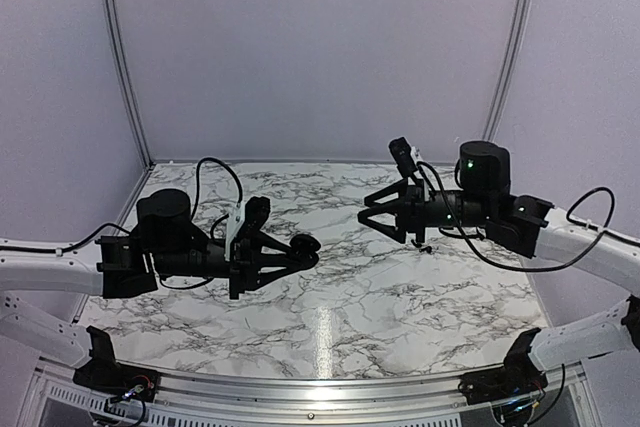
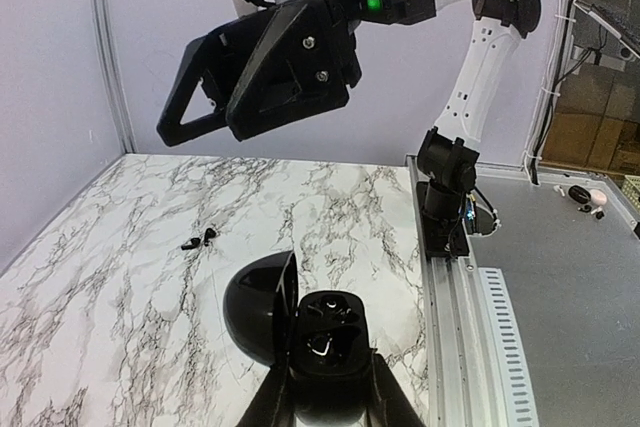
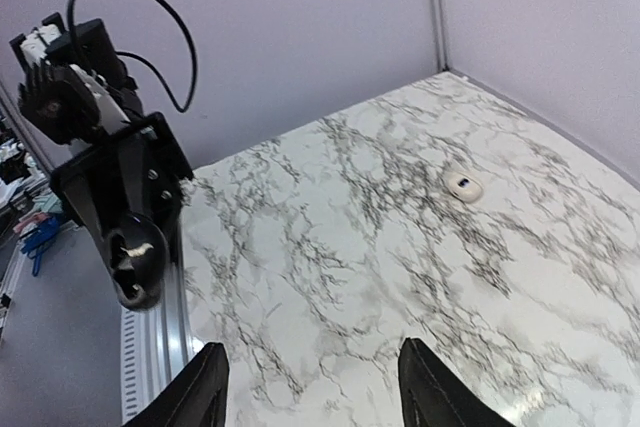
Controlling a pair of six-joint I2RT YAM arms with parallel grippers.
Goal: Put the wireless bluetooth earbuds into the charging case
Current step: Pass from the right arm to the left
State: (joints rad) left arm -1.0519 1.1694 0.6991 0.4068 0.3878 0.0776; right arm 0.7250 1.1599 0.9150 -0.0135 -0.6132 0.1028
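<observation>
The left hand was clenched on the charging case, a small black clamshell held up off the counter. Its lid was swung open to one side, and its two moulded wells faced up and looked empty. The two earbuds lay close together on the marble, well apart from the case and roughly beneath the right hand. That hand's fingers stood apart with nothing between them. A white oval object sat further off on the counter.

The earbuds were probably very light, hard and glossy, with rounded bodies that would skid on the stone or squirt out of a pinch. They were best taken one at a time, across the broadest part of the body, with the fingertips low to the counter and only a gentle squeeze. Since the pair lay nearly touching, reaching for one risked knocking the other away.

The case seemed a stiff, light shell, with the hinge its weak spot. Holding it by the sides of the base, as the left hand did, left the lid free and the wells open from above.
</observation>
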